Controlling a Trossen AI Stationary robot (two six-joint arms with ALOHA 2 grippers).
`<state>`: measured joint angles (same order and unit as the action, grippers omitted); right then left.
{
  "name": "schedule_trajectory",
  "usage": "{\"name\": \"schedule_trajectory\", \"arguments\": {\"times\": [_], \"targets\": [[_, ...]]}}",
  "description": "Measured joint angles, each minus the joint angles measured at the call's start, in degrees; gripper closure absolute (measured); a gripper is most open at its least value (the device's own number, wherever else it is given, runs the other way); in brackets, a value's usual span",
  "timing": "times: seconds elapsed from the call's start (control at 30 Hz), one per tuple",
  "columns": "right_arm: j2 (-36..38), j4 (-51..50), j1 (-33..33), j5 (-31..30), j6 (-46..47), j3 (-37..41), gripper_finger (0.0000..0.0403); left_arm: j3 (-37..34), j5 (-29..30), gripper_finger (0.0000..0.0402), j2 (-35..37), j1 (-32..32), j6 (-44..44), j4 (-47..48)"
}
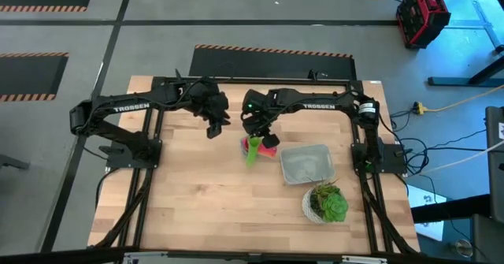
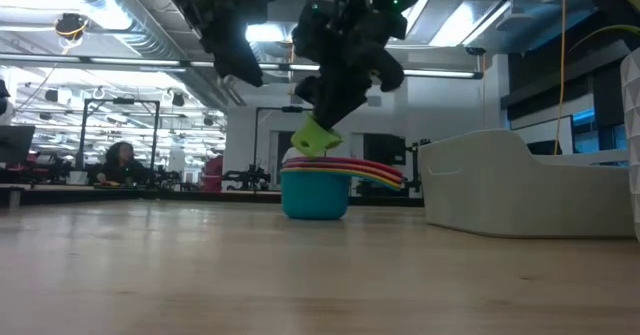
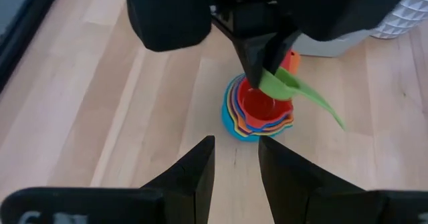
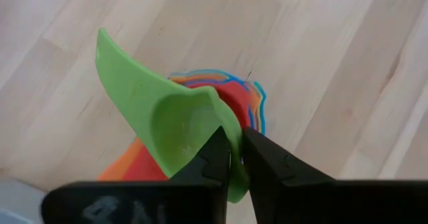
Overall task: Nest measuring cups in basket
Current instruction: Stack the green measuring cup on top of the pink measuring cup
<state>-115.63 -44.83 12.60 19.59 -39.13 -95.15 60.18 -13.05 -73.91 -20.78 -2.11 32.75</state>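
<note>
Right gripper (image 4: 231, 158) is clamped on the rim of the green measuring cup (image 4: 160, 120), holding it tilted just above the nested stack of cups (image 2: 318, 187). The stack stands on the table (image 1: 197, 193), beside the basket (image 1: 307, 163), not in it. Left gripper (image 3: 235, 160) hovers near the stack, fingers slightly parted, holding nothing.

A potted green plant (image 1: 325, 203) stands on the wooden table (image 1: 205, 193).
</note>
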Motion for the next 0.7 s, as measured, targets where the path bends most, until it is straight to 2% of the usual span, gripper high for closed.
{"name": "schedule_trajectory", "arguments": {"times": [0.7], "targets": [[-2.71, 1.58, 0.02, 0.66, 0.04, -0.02, 0.0358, 0.0, 0.6, 0.0292, -0.02, 2.52, -0.04, -0.52]]}}
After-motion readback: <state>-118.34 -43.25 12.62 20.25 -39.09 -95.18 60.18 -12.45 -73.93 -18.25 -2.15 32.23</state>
